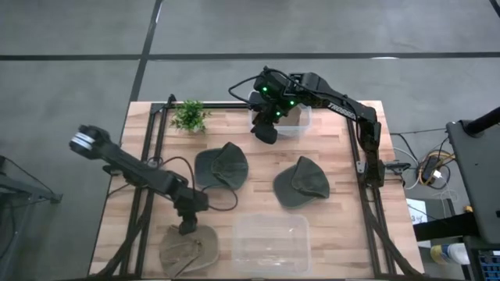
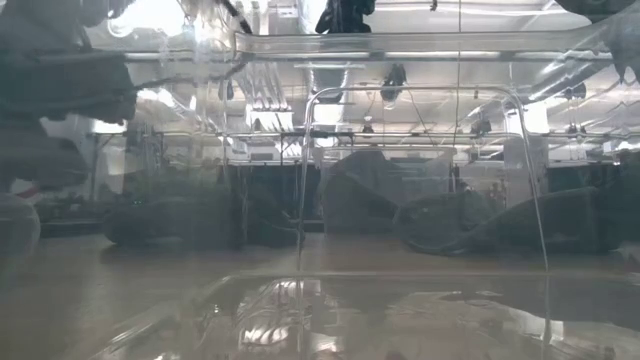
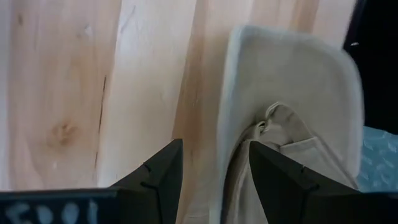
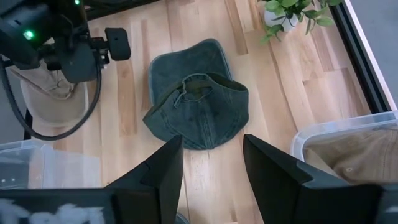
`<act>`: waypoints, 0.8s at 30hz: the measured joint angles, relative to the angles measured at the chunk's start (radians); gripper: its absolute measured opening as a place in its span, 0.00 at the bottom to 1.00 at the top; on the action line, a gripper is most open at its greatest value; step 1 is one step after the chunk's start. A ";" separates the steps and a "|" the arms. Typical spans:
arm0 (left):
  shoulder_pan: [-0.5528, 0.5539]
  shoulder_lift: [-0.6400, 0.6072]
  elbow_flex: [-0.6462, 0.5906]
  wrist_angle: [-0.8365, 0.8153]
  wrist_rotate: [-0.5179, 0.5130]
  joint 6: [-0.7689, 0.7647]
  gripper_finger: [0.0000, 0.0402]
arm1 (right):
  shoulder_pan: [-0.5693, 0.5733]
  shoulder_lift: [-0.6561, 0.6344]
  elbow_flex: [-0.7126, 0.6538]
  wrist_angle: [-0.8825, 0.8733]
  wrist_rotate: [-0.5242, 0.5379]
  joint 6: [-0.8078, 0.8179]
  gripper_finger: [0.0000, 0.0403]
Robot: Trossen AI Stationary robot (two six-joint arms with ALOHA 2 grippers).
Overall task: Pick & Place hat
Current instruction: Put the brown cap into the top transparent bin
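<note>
A beige hat (image 1: 187,250) lies at the table's near left; in the left wrist view its brim (image 3: 292,81) rests flat on the wood. My left gripper (image 1: 187,225) (image 3: 214,165) is open and low over the hat's far side, with one finger on each side of the brim's edge. Two dark green hats lie mid-table, one left (image 1: 221,168) (image 4: 196,112) and one right (image 1: 301,183). My right gripper (image 1: 266,131) (image 4: 211,155) is open and raised near the far bin, touching nothing. My left gripper comes at the beige hat from above, pointing down, its open fingers (image 3: 158,180) straddling the brim's edge (image 3: 229,143) beside the crown. I cannot tell whether the fingers touch the cloth. The hat lies flat on the table.
A clear bin (image 1: 269,242) stands at the near edge, right of the beige hat, and fills the low view. Another clear bin (image 1: 301,121) (image 4: 311,134) at the far edge holds a beige cloth item (image 4: 354,155). A small potted plant (image 1: 189,115) stands far left.
</note>
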 joint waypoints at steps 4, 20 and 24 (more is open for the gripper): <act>0.000 0.033 0.000 -0.002 0.017 0.002 0.44 | 0.000 0.000 0.000 0.000 0.000 -0.001 0.40; 0.002 0.070 0.001 0.002 0.050 0.019 0.03 | 0.000 0.000 0.000 0.002 0.000 0.002 0.37; 0.001 0.011 0.001 -0.029 0.048 -0.011 0.02 | 0.000 0.000 0.000 0.002 0.000 0.002 0.37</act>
